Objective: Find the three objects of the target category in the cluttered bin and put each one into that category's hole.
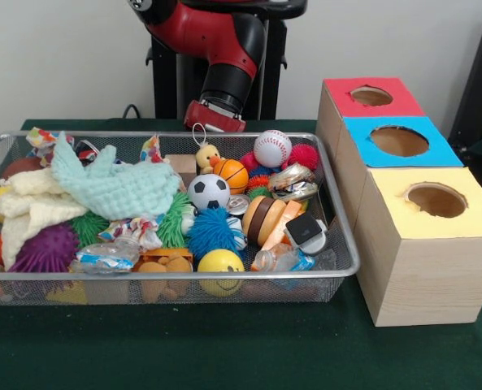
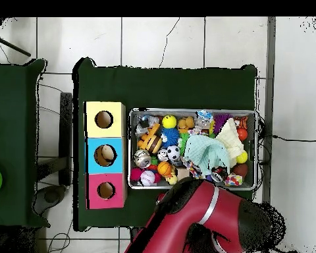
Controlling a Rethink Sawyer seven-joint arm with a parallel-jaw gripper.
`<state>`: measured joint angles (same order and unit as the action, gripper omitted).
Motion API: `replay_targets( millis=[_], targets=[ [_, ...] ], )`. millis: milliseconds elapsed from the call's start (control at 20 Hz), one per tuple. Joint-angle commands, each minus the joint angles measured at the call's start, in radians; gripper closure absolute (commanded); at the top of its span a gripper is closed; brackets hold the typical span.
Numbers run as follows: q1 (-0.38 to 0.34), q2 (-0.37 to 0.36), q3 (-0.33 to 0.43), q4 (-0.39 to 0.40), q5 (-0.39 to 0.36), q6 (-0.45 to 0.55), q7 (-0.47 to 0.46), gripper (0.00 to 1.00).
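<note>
Sitting nearest on the green tabletop (image 1: 224, 349) is the wire bin (image 1: 338, 268), full of toys. At its front edge lies a yellow smiley ball (image 1: 220, 262), with a blue spiky ball (image 1: 210, 231) just behind it and a soccer ball (image 1: 209, 192) behind that. Farther back are a small basketball (image 1: 232, 174) and a baseball (image 1: 271, 149), near the bin's far wall. A pale green cloth (image 1: 115, 185) covers the left part. Beside the bin stand three wooden boxes: the yellow box (image 1: 436, 213) closest, then the blue box (image 1: 397, 142), then the red box (image 1: 371, 97), each with a round hole on top. Behind the bin hangs the red arm (image 1: 212, 41); its gripper (image 1: 214, 119) is partly hidden, so I cannot tell how it stands.
</note>
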<state>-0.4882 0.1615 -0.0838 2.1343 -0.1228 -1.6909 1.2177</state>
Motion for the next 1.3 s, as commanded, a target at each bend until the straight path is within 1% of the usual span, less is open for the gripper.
replay_targets(
  millis=[50,200,500,650,900,1000,1300],
  targets=[
    [-0.072,0.404,0.075,-0.195,0.335,0.912,0.096,1.0],
    [-0.052,0.377,0.068,-0.171,0.313,0.919,0.075,1.0],
    [0.01,0.309,0.059,-0.104,0.318,0.943,0.012,1.0],
    [0.022,0.274,0.054,-0.073,0.287,0.949,0.013,1.0],
    [0.056,0.202,0.05,-0.005,0.271,0.942,0.006,1.0],
    [0.069,0.177,0.045,0.012,0.255,0.949,0.003,1.0],
    [0.114,0.105,0.033,0.065,0.243,0.989,-0.008,1.0]
  ],
)
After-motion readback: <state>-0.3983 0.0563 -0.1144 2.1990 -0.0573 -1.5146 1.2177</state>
